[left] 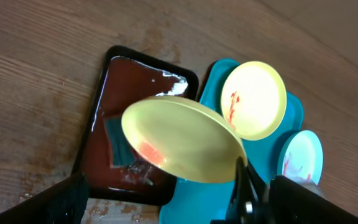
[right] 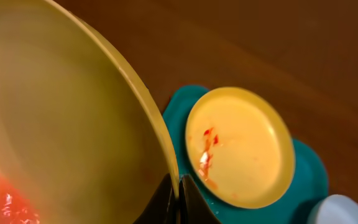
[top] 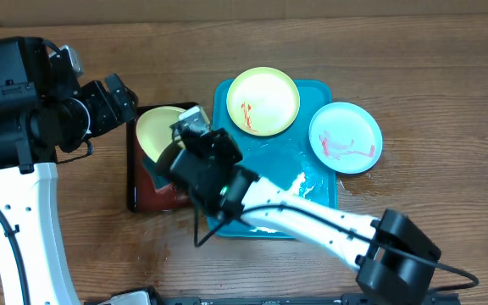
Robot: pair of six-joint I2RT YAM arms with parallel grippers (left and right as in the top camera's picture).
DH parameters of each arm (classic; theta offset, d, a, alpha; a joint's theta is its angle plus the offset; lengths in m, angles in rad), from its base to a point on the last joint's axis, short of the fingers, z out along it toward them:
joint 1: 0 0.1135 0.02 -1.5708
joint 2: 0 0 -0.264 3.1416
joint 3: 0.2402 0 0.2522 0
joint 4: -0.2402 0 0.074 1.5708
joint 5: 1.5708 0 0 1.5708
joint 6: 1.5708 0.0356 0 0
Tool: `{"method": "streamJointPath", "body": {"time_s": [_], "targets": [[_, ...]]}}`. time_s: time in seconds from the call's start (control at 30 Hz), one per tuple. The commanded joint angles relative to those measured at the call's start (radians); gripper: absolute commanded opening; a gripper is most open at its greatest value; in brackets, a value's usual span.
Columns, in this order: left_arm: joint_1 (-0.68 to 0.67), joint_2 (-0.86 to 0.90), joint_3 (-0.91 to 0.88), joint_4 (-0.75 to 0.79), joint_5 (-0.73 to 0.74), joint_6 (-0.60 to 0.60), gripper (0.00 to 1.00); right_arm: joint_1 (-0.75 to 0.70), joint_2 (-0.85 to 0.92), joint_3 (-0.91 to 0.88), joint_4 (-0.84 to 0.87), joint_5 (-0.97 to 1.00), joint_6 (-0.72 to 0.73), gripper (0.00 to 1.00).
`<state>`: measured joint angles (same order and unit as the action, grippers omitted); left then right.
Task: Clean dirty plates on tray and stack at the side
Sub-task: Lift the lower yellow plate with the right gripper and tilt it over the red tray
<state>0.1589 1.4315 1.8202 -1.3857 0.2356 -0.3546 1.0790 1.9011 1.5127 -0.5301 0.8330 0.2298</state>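
The yellow-green-rimmed round plastic plate [top: 158, 129] hung tilted above the small black-rimmed red-brown tray [top: 131, 174], just left of the large turquoise rectangular plastic tray [top: 316, 91]. The right gripper [right: 178, 202] was clamped on it, the two fingers [left: 246, 186] pressed together on the rim at the plate's lower right edge, seen from the left wrist. The plate's hollow face, with an orange-red smear low on it, was turned up and toward the left arm.

The left gripper [top: 124, 95] stood just to the left of the plate and somewhat above it. Its fingers [left: 67, 200] were spread wide apart, holding and touching nothing.

Directly under the lifted plate a dark teal square pad [left: 118, 142] lay flat in the wet red-brown tray. The left arm was free to reach for it. The next move probably turned on that: the free fingers would have to go down and slightly rightward, passing below the plate's raised edge, to reach the pad.

A second yellow-green-rimmed plate [top: 263, 102] sat smeared on the turquoise tray's far end. A light-blue-rimmed plate [top: 346, 137], also smeared, straddled that tray's right rim, partly over the wooden counter [top: 447, 85].
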Motion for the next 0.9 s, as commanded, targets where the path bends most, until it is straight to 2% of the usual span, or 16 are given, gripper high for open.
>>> {"method": "streamJointPath", "body": {"time_s": [0.0,0.4,0.87], "targets": [[0.006,-0.001,0.017,-0.002,-0.008,0.023,0.93,0.046,-0.027,0.018,0.012,0.258,0.000,0.04],[0.006,0.000,0.017,-0.001,-0.010,0.042,0.97,0.114,-0.027,0.019,0.012,0.415,-0.031,0.04],[0.006,0.001,0.017,-0.001,-0.010,0.041,0.98,0.114,-0.027,0.019,0.013,0.423,-0.049,0.04]]}}
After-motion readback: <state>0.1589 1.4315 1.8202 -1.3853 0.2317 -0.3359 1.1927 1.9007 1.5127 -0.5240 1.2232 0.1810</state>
